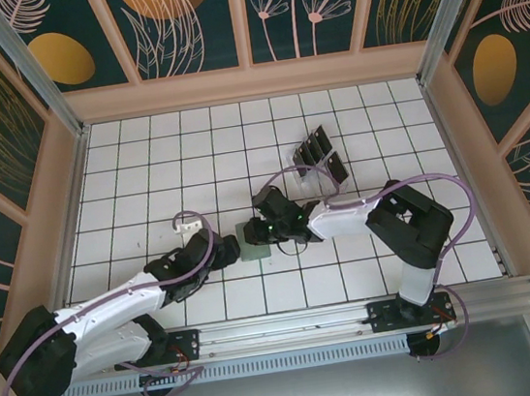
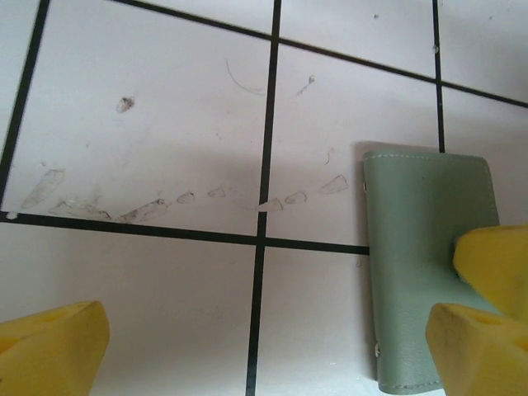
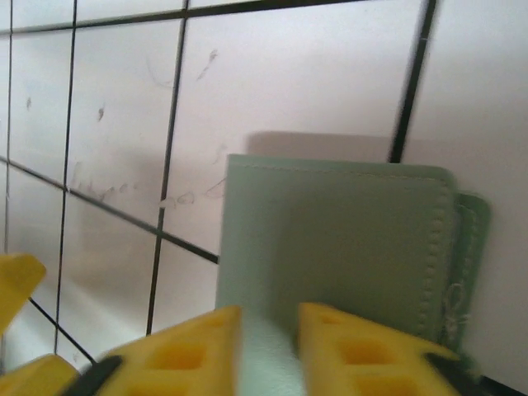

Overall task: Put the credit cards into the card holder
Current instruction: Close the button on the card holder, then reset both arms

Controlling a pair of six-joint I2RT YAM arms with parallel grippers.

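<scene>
Left gripper (image 2: 264,330) hangs low over the white tiled table (image 1: 143,165) with its yellow fingers spread wide, one finger (image 2: 491,264) overlapping the edge of the card holder (image 2: 412,239). That sage-green holder lies flat and folded shut on the tiles, between the two grippers. Right gripper (image 3: 268,351) sits just over its other side, jaws parted by a narrow gap. Further back and right, the dark credit cards (image 1: 317,147) stand clustered, well apart from the holder.
</scene>
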